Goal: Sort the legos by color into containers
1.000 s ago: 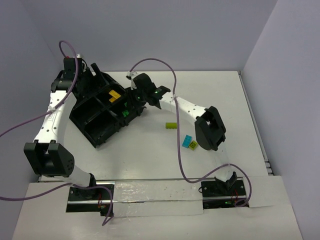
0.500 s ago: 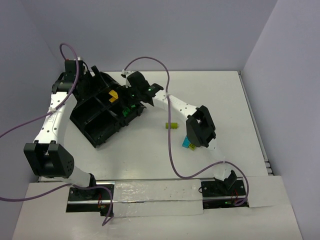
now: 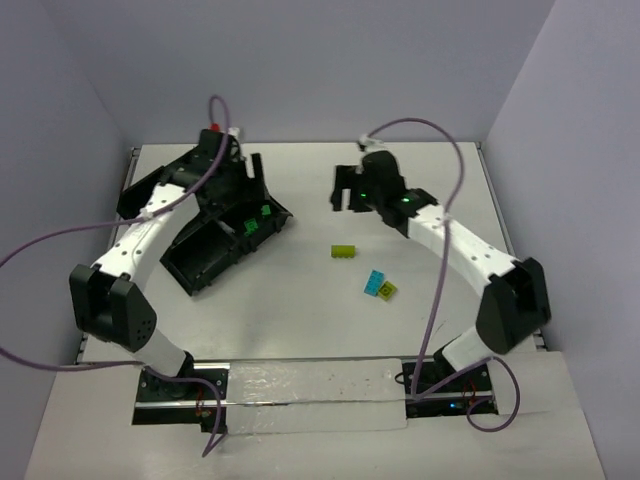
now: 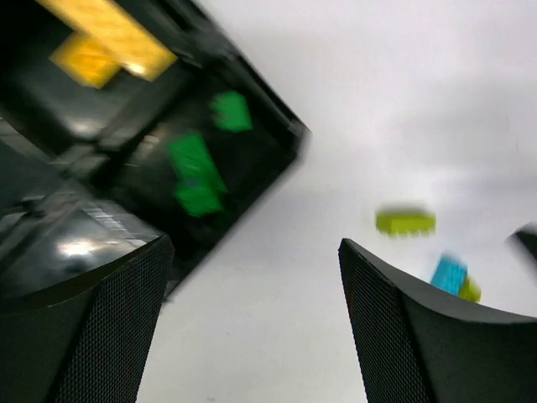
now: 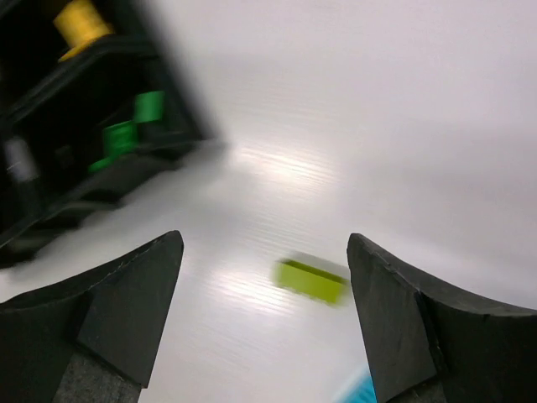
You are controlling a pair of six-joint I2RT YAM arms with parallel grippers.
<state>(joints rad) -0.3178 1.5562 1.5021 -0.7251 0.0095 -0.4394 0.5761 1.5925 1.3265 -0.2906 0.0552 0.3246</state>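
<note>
The black compartment tray sits at the left. It holds dark green bricks and yellow bricks. On the table lie a lime brick, a cyan brick and a small yellow one touching the cyan. My left gripper hangs open over the tray's right edge, with nothing in it. My right gripper is open above the table behind the lime brick, nothing between its fingers.
Purple cables loop from both arms over the table. Grey walls close in the back and both sides. The left arm lies across the tray's far compartments in the top view. Bare white table stretches between the tray and the loose bricks.
The right gripper opened at the tray and pulled back to the right, above the lime brick. The left arm swung right across the tray. A second green brick now shows in the tray.
</note>
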